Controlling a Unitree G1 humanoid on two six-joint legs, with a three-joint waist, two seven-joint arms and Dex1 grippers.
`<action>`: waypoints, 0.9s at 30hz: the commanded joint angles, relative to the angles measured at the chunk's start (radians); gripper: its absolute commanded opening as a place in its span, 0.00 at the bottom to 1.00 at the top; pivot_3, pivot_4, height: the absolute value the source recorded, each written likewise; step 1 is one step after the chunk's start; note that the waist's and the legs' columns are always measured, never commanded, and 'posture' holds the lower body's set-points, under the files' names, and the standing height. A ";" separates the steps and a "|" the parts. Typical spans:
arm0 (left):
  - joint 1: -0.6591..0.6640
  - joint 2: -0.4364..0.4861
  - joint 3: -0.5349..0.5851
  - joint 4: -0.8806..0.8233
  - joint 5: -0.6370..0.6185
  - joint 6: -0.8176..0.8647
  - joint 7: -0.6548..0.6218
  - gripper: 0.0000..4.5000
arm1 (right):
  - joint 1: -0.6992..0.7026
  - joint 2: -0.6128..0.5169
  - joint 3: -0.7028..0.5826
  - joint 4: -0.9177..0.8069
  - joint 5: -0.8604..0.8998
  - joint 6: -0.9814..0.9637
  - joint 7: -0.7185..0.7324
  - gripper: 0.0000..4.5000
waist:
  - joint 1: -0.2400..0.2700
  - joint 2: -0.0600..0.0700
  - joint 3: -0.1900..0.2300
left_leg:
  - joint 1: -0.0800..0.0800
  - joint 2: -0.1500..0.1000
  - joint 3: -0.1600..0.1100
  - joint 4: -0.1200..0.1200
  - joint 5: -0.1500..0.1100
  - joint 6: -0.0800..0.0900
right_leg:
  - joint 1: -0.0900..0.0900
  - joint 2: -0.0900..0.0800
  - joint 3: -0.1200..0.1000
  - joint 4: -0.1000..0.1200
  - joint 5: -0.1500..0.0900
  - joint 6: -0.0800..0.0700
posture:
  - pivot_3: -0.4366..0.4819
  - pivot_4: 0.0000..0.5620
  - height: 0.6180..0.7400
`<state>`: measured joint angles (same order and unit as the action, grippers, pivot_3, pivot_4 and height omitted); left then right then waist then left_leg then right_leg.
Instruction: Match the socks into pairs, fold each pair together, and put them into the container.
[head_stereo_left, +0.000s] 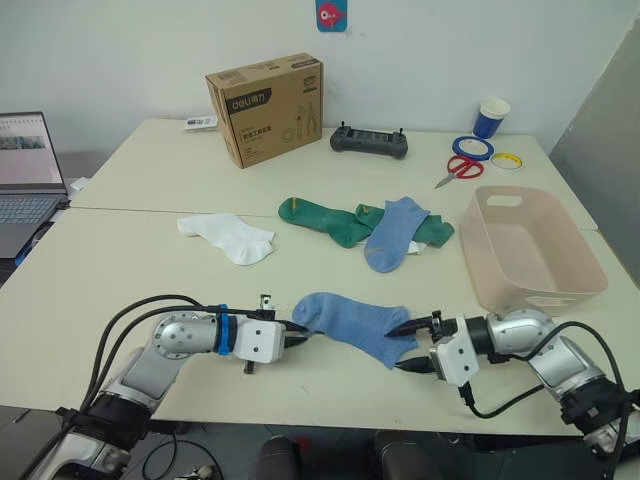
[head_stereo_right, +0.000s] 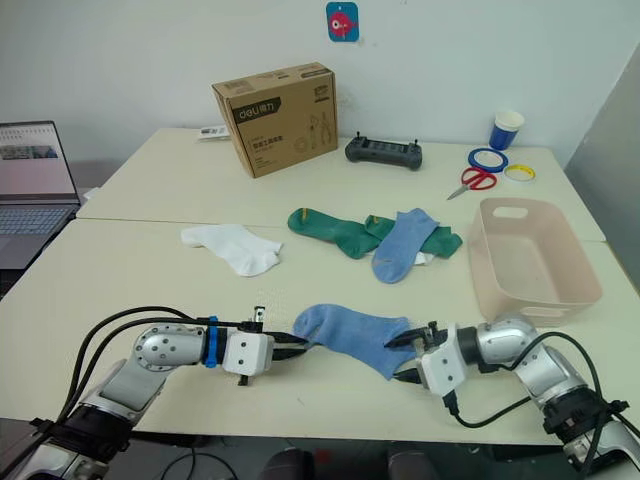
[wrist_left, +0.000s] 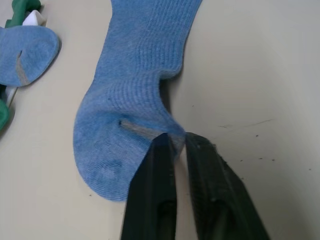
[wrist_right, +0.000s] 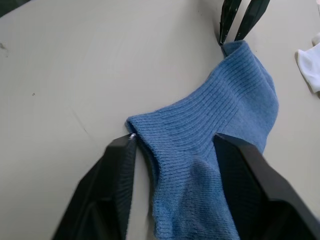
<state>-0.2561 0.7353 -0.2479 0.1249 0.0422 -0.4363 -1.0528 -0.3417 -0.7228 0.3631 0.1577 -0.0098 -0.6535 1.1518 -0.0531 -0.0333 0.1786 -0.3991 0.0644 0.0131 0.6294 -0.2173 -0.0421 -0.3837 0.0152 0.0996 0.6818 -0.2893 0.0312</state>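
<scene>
where the near light blue sock (head_stereo_left: 352, 324) lies flat at the front of the cream table (head_stereo_left: 150, 180), we see it stretched between both grippers. the left gripper (wrist_left: 178, 142) has its fingers pinched together on the sock's toe end, the arm lying low along the tabletop and pointing inward. the right gripper (wrist_right: 175, 145) has its fingers spread wide, one on either side of the cuff end, with fabric between them; its arm also reaches in low from the right.

further back we note the second light blue sock (head_stereo_left: 395, 233) draped over two dark green socks (head_stereo_left: 330, 218), and a white sock (head_stereo_left: 228, 237) to their left. the pink container (head_stereo_left: 530, 248) stands on the right, just beyond the right arm.

at the far side: a cardboard box (head_stereo_left: 265, 108), a black controller (head_stereo_left: 369, 142), red scissors (head_stereo_left: 459, 169), tape rolls (head_stereo_left: 472, 148), a blue cup (head_stereo_left: 491, 117). a laptop (head_stereo_left: 28, 180) sits at the left edge; a white wall behind.
</scene>
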 joint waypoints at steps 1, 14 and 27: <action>-0.009 -0.015 0.021 -0.019 -0.031 0.053 0.016 0.00 | -0.004 -0.011 -0.038 -0.051 0.093 0.060 0.015 0.25 | 0.001 0.000 0.000 | 0.000 0.000 0.000 0.000 0.000 0.000 | 0.000 0.000 0.000 0.000 0.000 0.000 | 0.48 0.27 1.00; 0.029 -0.007 0.127 -0.128 -0.259 0.349 -0.027 0.00 | 0.070 -0.032 -0.151 -0.280 0.401 0.572 0.041 0.01 | 0.002 0.000 0.000 | -0.001 0.000 -0.002 0.000 0.000 0.000 | 0.000 0.000 -0.002 0.000 0.000 0.002 | 0.48 0.27 1.00; 0.190 0.217 0.284 -0.530 -0.568 0.785 -0.171 0.00 | 0.123 -0.092 -0.267 -0.612 0.760 1.174 -0.028 0.01 | -0.002 0.000 0.001 | -0.002 0.000 -0.004 0.000 0.000 0.000 | -0.002 0.001 -0.003 0.000 -0.004 0.005 | 0.48 0.27 1.00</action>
<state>-0.0951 0.8928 -0.0229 -0.3129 -0.4434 0.2722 -1.1785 -0.2277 -0.7897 0.1476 -0.3879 0.6492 0.4312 1.1343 -0.0550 -0.0333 0.1792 -0.4010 0.0646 0.0096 0.6291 -0.2175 -0.0424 -0.3853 0.0157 0.0968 0.6813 -0.2936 0.0350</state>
